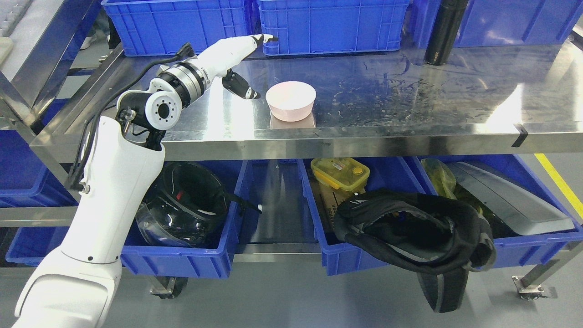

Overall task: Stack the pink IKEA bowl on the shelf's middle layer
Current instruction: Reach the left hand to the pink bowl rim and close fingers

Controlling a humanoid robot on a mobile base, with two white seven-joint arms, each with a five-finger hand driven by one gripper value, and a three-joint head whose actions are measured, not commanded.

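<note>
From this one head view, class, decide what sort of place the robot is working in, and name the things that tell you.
Probably a workshop or storeroom: a stainless steel shelving rack on casters, blue plastic storage crates along its shelves, and a grey painted floor with a yellow line.

Right of the white left hand (237, 54) with its black fingertips (269, 38) sits a pale pink bowl (291, 100) on the silver steel shelf (410, 91), blue crates (332, 25) behind it, a black bottle (444, 32) farther right, and a yellow lidded box (340, 173) below.
</note>
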